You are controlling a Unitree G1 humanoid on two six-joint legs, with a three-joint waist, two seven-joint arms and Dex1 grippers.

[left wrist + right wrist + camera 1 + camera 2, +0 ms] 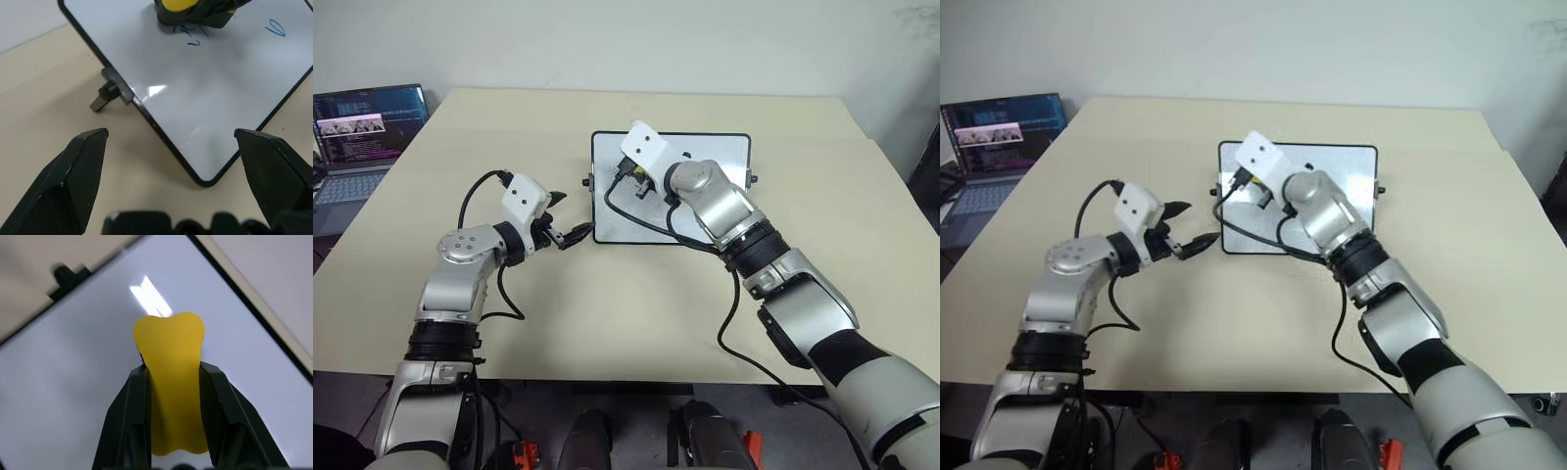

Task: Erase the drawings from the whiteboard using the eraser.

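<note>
I have the right gripper (171, 406) clamped on the eraser (171, 377), poised over the whiteboard (724, 157) at frame centre, above the drawings (195, 36), ready to wipe; the left gripper (570, 217) hangs spread and empty by the board's left edge, likely to steady it.

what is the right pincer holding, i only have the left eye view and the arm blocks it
Observer: The right pincer is shut on the yellow eraser, over the whiteboard.
Operator: any drawings left on the board
Observer: Yes, blue drawings show right by the eraser, with one more further along.
Operator: left pincer holding anything
Observer: No, the left pincer is open, off the board's near corner.
</note>
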